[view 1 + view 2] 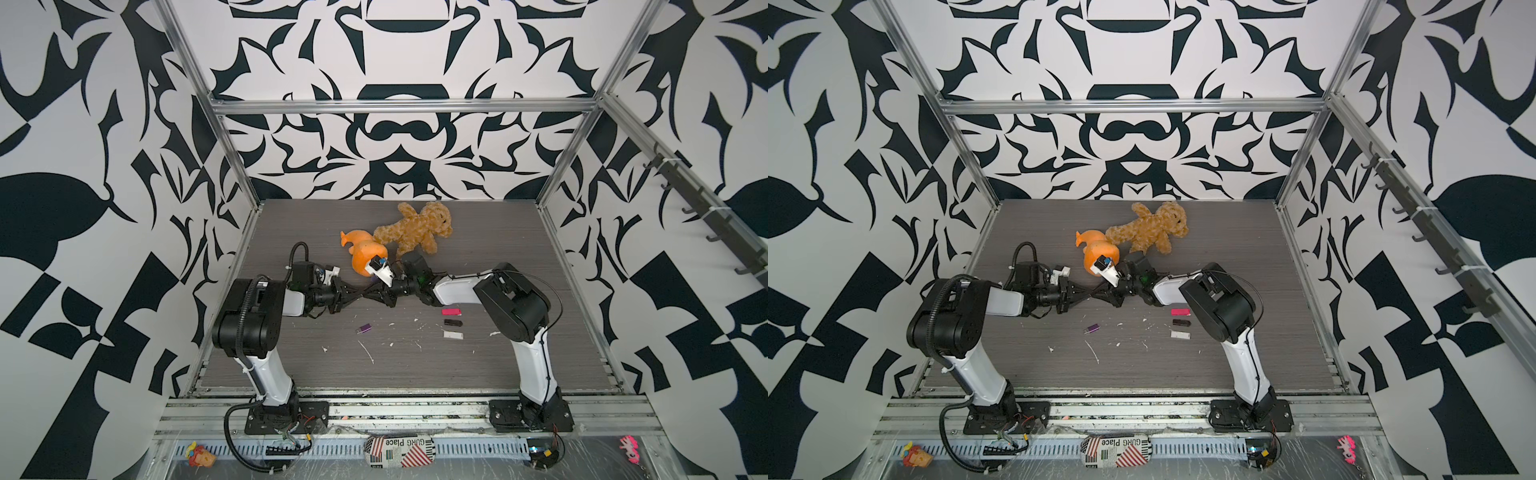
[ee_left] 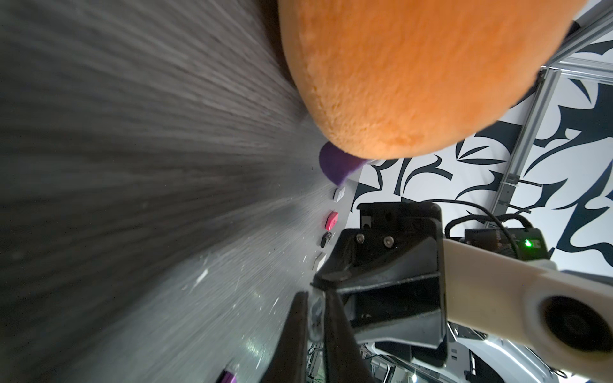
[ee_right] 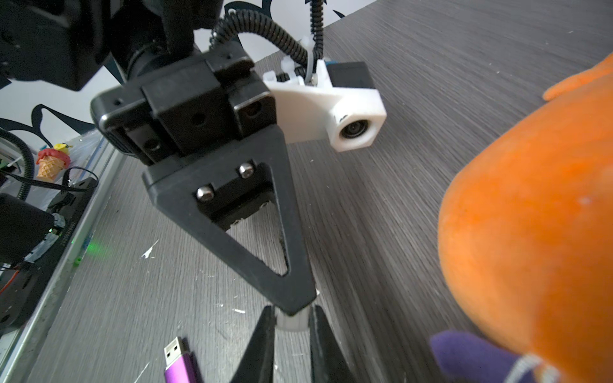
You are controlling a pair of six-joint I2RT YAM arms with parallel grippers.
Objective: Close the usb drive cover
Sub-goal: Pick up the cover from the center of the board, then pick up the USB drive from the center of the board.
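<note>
Grippers meet tip to tip above the table (image 1: pixel 415 365). The left gripper (image 2: pixel 315 298) has its jaws pinched shut on a small whitish piece (image 3: pixel 292 324). The right gripper (image 3: pixel 292 311) has its jaws barely parted, flanking the piece's other end, grip unclear. A purple drive (image 3: pixel 179 364) lies nearby.

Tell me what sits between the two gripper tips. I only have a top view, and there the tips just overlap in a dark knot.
Observer: In the right wrist view, the right gripper has its fingers closed on a small white piece.
Operator: And the left one, is it holding anything?
Observer: The left wrist view shows the left gripper pinching a thin silvery part, right where the right gripper's tip meets it.
</note>
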